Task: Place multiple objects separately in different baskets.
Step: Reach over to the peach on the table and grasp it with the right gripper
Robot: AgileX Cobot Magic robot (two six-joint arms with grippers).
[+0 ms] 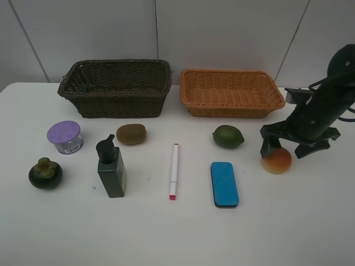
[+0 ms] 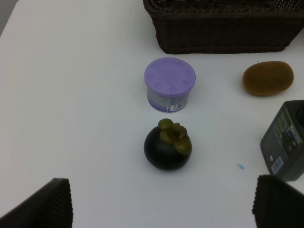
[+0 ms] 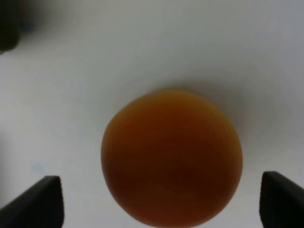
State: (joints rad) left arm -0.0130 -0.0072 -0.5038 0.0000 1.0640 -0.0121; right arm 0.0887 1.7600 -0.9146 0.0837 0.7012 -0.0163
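Note:
Two baskets stand at the back: a dark brown basket (image 1: 122, 105) and an orange-tan basket (image 1: 233, 111). In front lie a purple-lidded jar (image 1: 65, 137), kiwi (image 1: 131, 134), pump bottle (image 1: 111, 169), mangosteen (image 1: 45, 173), white pen (image 1: 174, 170), green fruit (image 1: 228, 136), blue eraser (image 1: 224, 184) and orange-red fruit (image 1: 276, 160). My right gripper (image 1: 285, 147) hangs open just over the orange-red fruit (image 3: 171, 159), one finger on either side, not touching. My left gripper (image 2: 161, 209) is open, with the mangosteen (image 2: 167, 147) and the jar (image 2: 169, 83) ahead of it.
The white table (image 1: 177, 233) ends at a grey wall behind the baskets. In the left wrist view the kiwi (image 2: 268, 78), the pump bottle (image 2: 285, 142) and the dark basket's wall (image 2: 228, 28) sit off to one side. The left arm is outside the exterior high view.

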